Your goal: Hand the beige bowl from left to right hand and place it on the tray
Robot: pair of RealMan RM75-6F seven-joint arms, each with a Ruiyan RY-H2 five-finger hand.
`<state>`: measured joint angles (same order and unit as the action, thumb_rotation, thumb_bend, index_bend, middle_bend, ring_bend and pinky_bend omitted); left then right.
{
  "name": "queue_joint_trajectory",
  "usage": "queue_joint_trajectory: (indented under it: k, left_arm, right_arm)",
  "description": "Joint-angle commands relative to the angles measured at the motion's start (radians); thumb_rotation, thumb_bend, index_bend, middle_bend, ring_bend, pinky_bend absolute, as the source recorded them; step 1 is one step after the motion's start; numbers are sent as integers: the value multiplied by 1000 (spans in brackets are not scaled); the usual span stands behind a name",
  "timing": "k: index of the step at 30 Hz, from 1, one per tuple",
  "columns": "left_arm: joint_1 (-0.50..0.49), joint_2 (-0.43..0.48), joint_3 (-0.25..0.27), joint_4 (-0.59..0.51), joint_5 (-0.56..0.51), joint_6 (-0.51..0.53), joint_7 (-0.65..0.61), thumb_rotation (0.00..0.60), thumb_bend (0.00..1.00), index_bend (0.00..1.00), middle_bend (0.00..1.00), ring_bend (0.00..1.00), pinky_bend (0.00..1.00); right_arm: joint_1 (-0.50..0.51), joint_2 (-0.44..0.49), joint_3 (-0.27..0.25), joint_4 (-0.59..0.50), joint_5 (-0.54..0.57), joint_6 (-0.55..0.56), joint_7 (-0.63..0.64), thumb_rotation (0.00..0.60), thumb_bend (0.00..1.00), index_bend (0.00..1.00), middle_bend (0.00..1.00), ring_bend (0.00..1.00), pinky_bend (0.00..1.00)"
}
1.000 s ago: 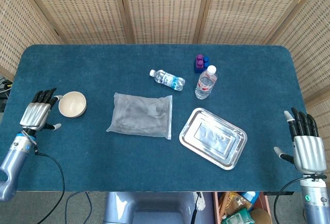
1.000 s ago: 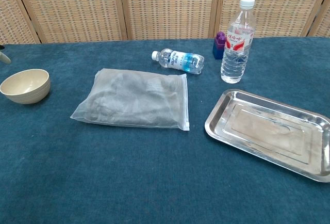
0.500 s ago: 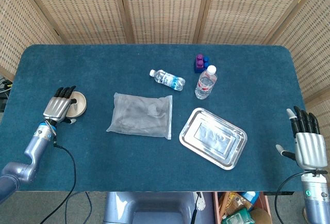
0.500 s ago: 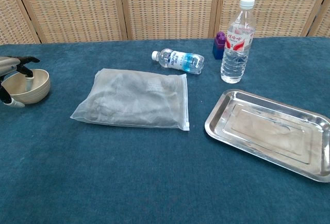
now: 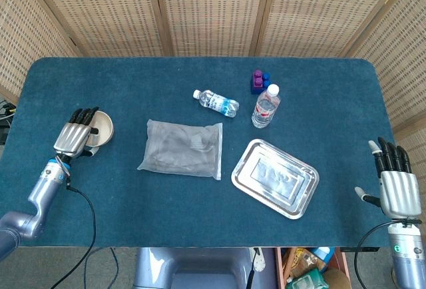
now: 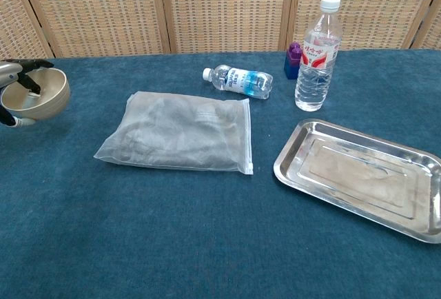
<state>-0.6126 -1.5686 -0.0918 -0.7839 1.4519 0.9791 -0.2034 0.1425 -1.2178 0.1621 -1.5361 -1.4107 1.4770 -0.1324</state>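
Wicker screens behind blue-carpeted table (image 5: 133,196); left hand (image 5: 74,136) grips beige bowl (image 6: 43,98), right hand (image 5: 397,186) spread empty.

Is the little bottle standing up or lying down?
Lying down. The little bottle rests on its side on the table, unlike the tall bottle standing upright.

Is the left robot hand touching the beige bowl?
Touching. In the chest view the left robot hand has fingers hooked over the rim of the beige bowl, which sits tilted and lifted off the table.
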Motion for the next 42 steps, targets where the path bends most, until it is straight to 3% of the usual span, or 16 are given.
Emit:
queue_joint_trajectory:
  k: [1,5,8,16,25,40,42]
  left_arm:
    - [10,86,48,-183,151,194,13,600,306,712,0,0,0]
    - [-13,157,116,-368,303,275,70,600,308,712,0,0,0]
    - [-47,170,153,-437,398,289,98,600,314,712,0,0,0]
    - [-144,179,219,-548,546,204,185,600,318,712,0,0,0]
    - [-241,104,248,-473,615,118,174,600,318,712,0,0,0]
    - [-366,-28,246,-377,619,48,123,600,319,711,0,0,0]
    - [-377,-42,246,-367,616,39,128,600,318,658,0,0,0]
  right_arm:
    - [-1,1,0,-1,1,1,1,600,0,0,0,0,0]
    - [-1,2,2,0,7,3,4,600,0,0,0,0,0]
    - [-2,2,3,1,12,2,5,600,0,0,0,0,0]
    - [-2,-1,7,9,34,-5,-2,600,0,0,0,0,0]
    - [0,-7,12,18,53,-11,-10,600,0,0,0,0,0]
    - [8,-18,27,39,97,-29,-21,600,0,0,0,0,0]
    - [9,-19,27,40,99,-32,-24,600,0,0,0,0,0]
